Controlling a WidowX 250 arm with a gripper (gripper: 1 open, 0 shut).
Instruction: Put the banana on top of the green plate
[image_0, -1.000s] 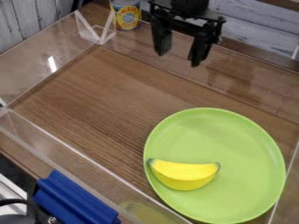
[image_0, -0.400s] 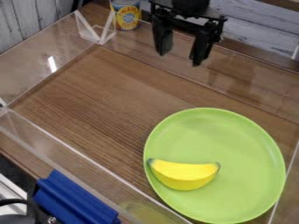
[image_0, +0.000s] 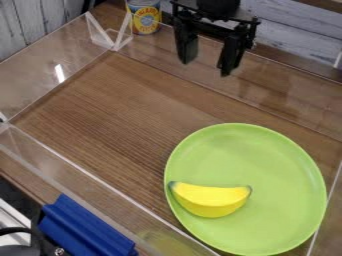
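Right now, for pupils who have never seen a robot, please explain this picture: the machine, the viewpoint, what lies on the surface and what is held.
The black gripper at the top is the hand of a robot arm. One camera looks down on the wooden table from above, at a slant. On the near part lies a round green plate, with a yellow banana on it, close to the rim. A can stands at the back, and a blue object sits at the bottom left. The two fingers are apart, so nothing is held.
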